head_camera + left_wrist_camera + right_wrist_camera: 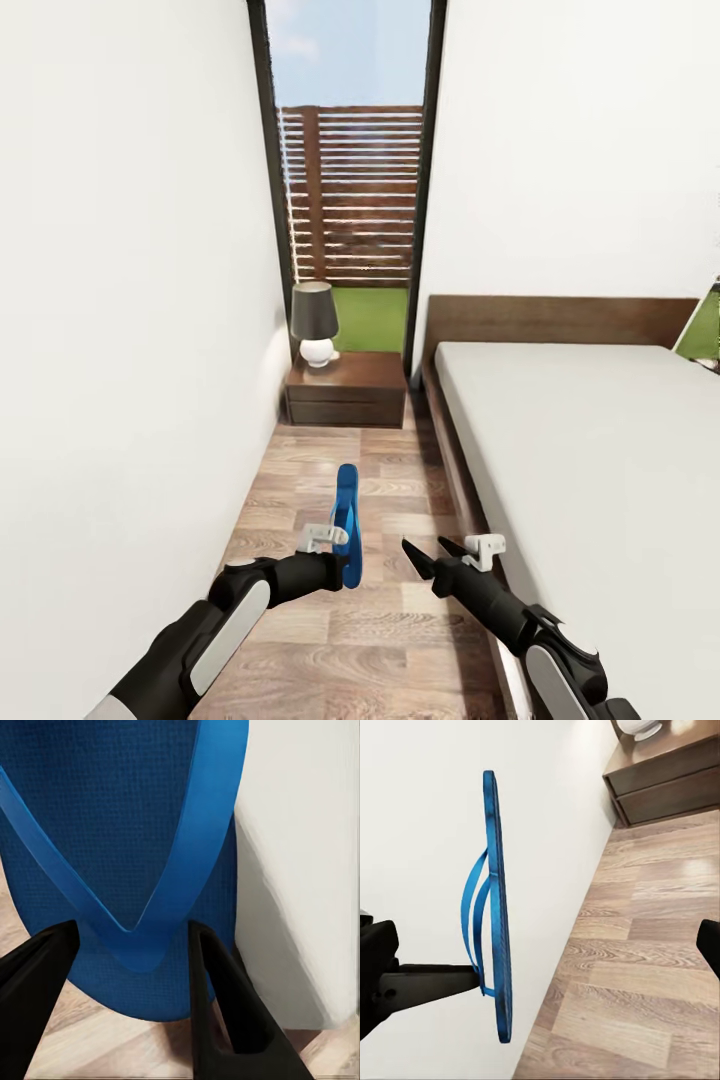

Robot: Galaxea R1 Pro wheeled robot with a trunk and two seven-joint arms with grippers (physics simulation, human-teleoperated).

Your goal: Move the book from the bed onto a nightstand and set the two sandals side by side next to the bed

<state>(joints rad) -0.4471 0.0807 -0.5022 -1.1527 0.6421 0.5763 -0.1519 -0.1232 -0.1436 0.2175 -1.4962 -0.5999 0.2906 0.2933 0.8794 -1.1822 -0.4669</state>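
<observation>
Left hand (340,565) pinching one bright blue flip-flop sandal (347,520) by its V-strap, thin flat textured sole on edge above the wood-plank floor (330,640); right hand (425,555) spread, holding nothing, beside the grey-sheeted bed (590,450); dark glossy nightstand (345,395) beyond; no lettering legible.

The left gripper (131,945) held a blue sandal (112,817), its two black fingers (217,1005) closed at the junction of the V-strap. Wood-plank floor (97,1042) lay beneath, beside a white surface (300,870).
</observation>
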